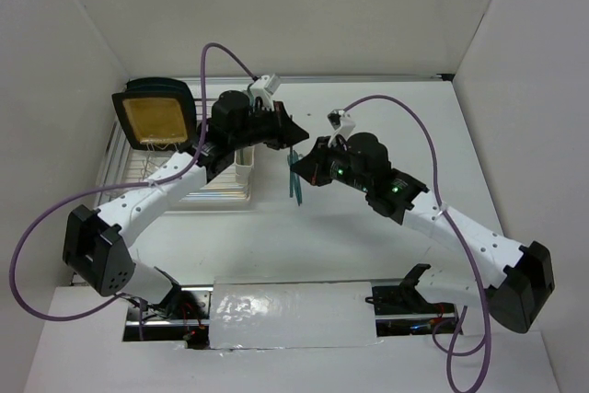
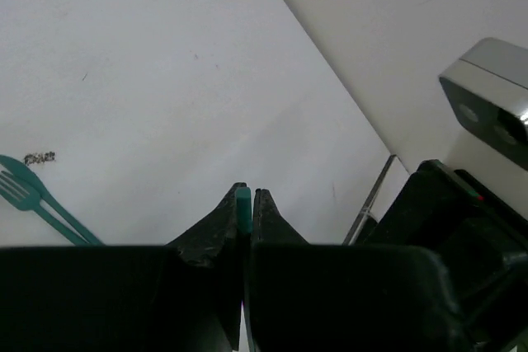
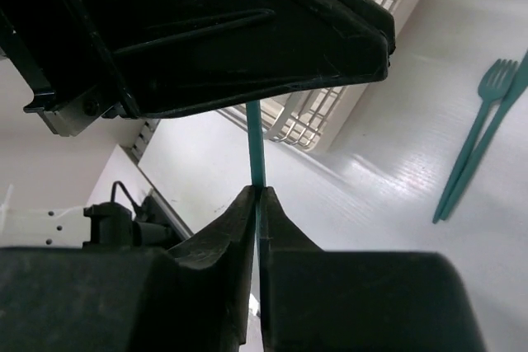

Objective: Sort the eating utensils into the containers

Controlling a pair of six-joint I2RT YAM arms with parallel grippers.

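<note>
One teal utensil is held from both ends above the table. Its thin handle (image 3: 256,146) rises from my right gripper (image 3: 258,192), which is shut on it, up into the black underside of the left gripper (image 3: 206,30). In the left wrist view the handle's end (image 2: 242,202) sits pinched between the shut jaws of my left gripper (image 2: 247,195). From above, the left gripper (image 1: 287,133) and right gripper (image 1: 311,165) meet nose to nose. A teal fork (image 3: 488,92) and a second handle lie together on the table (image 3: 396,179). A cream latticed container (image 3: 326,117) stands behind.
The dish rack (image 1: 175,186) stands at the left, with a black-rimmed yellow plate (image 1: 158,117) upright in it and a cream cup (image 1: 244,172) at its right end. Loose teal utensils (image 1: 295,187) lie just right of the rack. Side walls enclose the table.
</note>
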